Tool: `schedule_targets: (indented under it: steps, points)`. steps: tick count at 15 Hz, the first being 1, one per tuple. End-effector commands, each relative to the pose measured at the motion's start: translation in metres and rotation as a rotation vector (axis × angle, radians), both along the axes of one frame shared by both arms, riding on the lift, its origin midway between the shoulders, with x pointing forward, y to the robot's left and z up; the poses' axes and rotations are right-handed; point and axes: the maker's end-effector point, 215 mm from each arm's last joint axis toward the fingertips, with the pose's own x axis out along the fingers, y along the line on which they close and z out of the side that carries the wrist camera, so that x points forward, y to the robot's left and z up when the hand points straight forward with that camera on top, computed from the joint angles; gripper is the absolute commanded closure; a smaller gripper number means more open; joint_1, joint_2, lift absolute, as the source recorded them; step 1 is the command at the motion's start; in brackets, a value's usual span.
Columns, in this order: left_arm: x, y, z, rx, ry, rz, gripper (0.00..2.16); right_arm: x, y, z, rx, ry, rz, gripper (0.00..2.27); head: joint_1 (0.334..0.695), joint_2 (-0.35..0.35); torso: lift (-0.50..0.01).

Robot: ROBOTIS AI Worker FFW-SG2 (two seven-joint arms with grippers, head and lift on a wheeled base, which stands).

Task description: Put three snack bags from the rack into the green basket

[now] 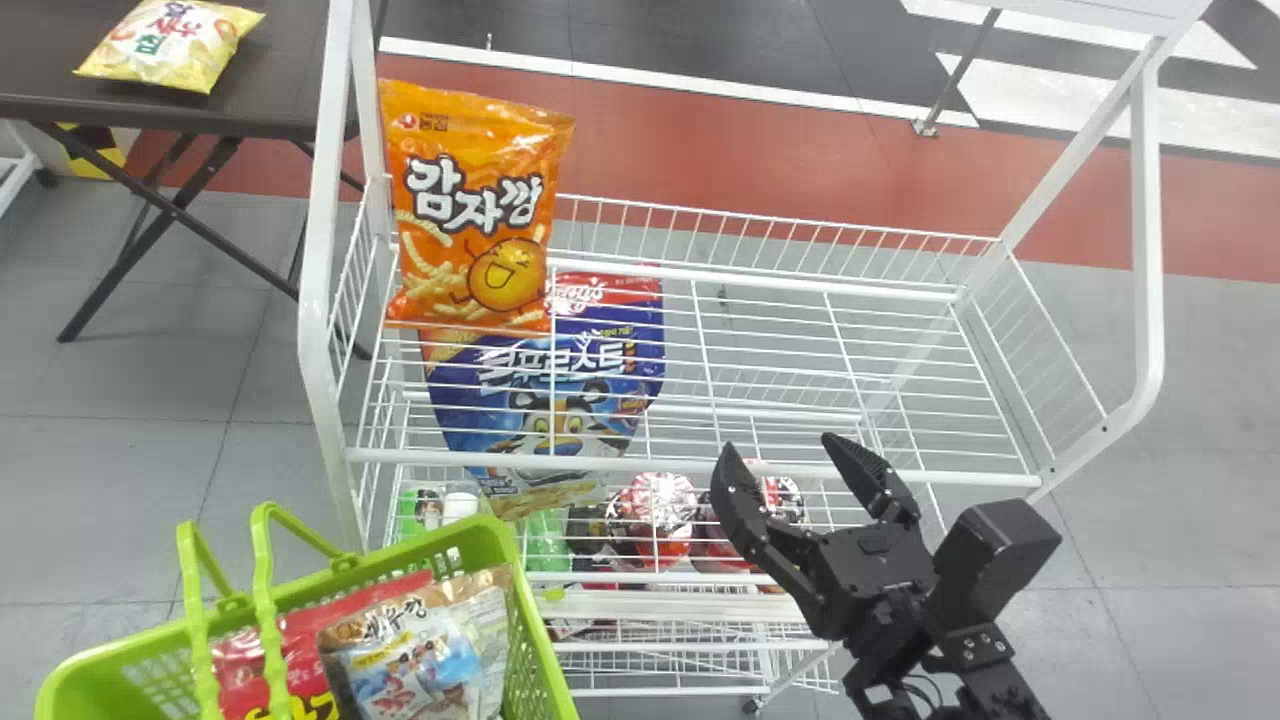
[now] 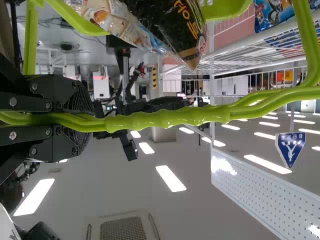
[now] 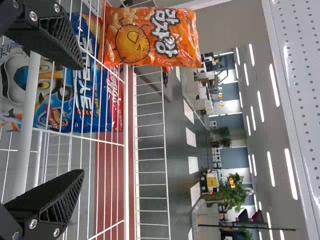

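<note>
My right gripper (image 1: 800, 480) stands open over the front edge of the rack (image 1: 700, 466), to the right of the snack bags. An orange snack bag (image 1: 475, 210) stands upright at the left end of the rack's top basket. In the right wrist view the orange bag (image 3: 152, 37) is well beyond my right gripper (image 3: 65, 120), which holds nothing. The green basket (image 1: 540, 620) is at the lower left with a red bag (image 1: 310, 640) and a brown-and-blue bag (image 1: 410, 660) inside. In the left wrist view my left gripper (image 2: 82, 118) is closed around the basket's green handle (image 2: 170, 117).
A blue cereal bag (image 1: 550, 390) is on the shelf below the orange bag, with round packages (image 1: 650, 515) to its right. A yellow bag (image 1: 165, 45) lies on a dark table (image 1: 290, 70) at the back left. White posts frame the rack.
</note>
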Motion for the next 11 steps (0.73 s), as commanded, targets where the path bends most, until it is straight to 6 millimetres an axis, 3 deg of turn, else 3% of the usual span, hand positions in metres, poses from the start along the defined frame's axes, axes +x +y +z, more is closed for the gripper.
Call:
schedule_targets:
  steps: [1,11]
  points:
    - [-0.0015,-0.0002,0.0019,-0.011,0.0,0.0,2.15,-0.0001,0.0023,0.0,0.003,0.0,0.003,0.07,0.695,-0.216,0.0]
    - [-0.0086,-0.0058,0.0003,-0.017,0.007,-0.011,2.15,-0.0084,0.0032,-0.0007,0.003,0.003,0.006,0.08,0.695,-0.224,0.0]
